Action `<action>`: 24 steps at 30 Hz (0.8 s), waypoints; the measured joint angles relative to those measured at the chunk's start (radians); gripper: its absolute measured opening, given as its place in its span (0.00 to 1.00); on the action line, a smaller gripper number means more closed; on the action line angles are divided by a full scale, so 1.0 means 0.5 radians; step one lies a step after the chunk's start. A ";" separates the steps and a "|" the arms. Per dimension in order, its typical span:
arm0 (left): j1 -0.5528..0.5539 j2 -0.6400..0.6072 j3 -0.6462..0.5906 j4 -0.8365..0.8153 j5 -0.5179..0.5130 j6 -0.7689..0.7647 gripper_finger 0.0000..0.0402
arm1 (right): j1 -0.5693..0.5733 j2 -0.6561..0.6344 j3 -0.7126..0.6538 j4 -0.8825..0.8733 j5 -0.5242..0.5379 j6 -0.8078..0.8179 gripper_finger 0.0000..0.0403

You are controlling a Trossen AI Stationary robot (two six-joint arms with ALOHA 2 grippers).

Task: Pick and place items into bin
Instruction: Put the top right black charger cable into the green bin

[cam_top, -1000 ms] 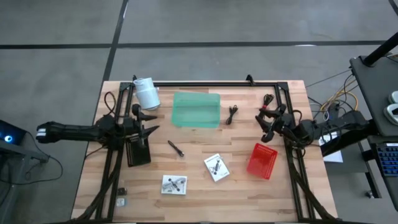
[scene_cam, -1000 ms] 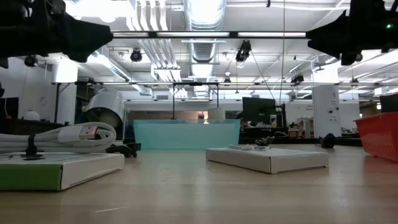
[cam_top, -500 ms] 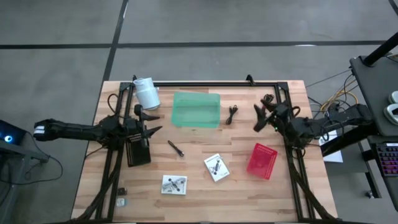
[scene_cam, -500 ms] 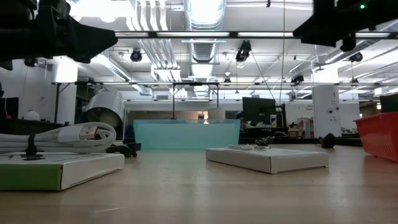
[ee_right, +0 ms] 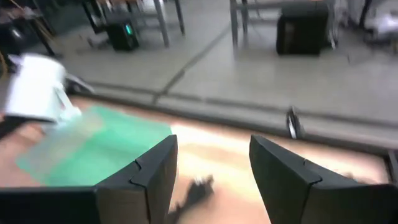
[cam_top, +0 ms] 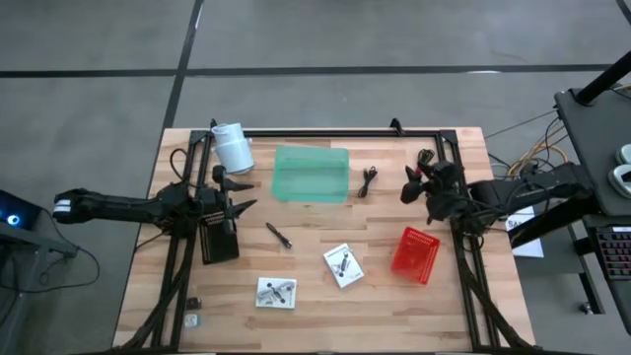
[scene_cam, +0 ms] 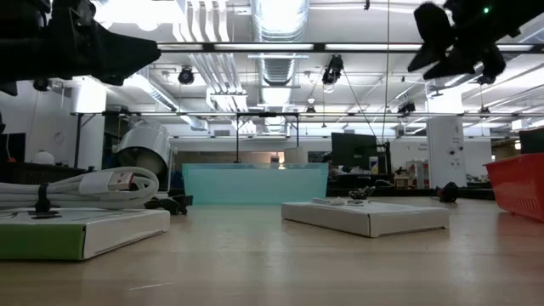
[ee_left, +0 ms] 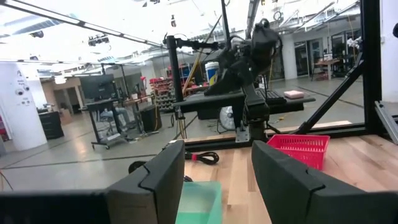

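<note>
Cables are your nearest pickings: one coiled bundle (cam_top: 369,181) is lying just right of the green bin (cam_top: 312,174), a second (cam_top: 426,158) is sitting at the far right, close to your right gripper (cam_top: 415,184), which is hovering between them with fingers spread and nothing in them. You are looking at light, floppy coils, so I would pinch across the bunched middle, where the loops are gathered, not a single strand that could slip free. A third, short black cable bundle is lying mid-table; it looks floppy and is not likely to roll, so grip it across its middle. Two packets (cam_top: 343,264) (cam_top: 276,293) are lying flat nearer you, probably slick; an edge is your best hold. Your left gripper (cam_top: 239,196) is waiting at the left, open and empty.
</note>
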 joint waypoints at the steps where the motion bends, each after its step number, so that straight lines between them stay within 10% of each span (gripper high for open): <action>1: 0.000 0.000 0.000 0.000 0.000 0.000 0.43 | -0.024 0.008 0.000 -0.069 -0.065 0.074 0.46; 24: 0.000 0.003 0.001 -0.005 0.000 0.000 0.43 | -0.484 0.203 -0.238 -0.415 -0.614 0.571 0.46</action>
